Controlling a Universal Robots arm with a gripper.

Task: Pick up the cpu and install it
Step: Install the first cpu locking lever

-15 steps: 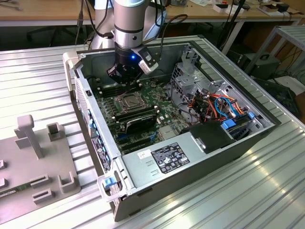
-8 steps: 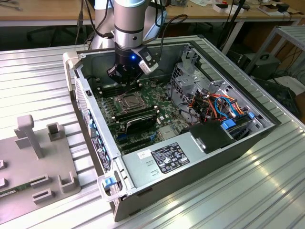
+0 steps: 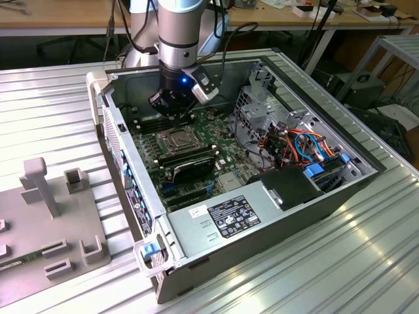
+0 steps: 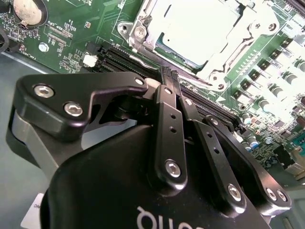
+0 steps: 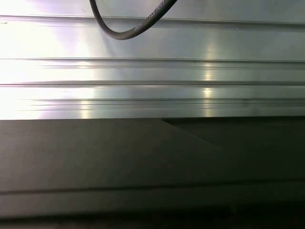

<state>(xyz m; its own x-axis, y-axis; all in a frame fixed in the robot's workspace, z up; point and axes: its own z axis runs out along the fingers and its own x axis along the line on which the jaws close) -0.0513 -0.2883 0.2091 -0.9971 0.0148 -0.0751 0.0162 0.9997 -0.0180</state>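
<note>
Small flat silvery square cpu (image 4: pixel 198 28) seated in metal-framed socket (image 4: pixel 143 21) on green motherboard (image 4: pixel 71 43). Just beside it, black two-fingered gripper (image 4: pixel 167 78), fingers (image 4: pixel 167 114) pressed together, clenched on nothing. No writing legibly readable.

Socket (image 4: pixel 200 33) cut off by frame edge

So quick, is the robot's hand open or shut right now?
Hand: shut, nothing visibly held, hanging above the motherboard beside the socket.
</note>
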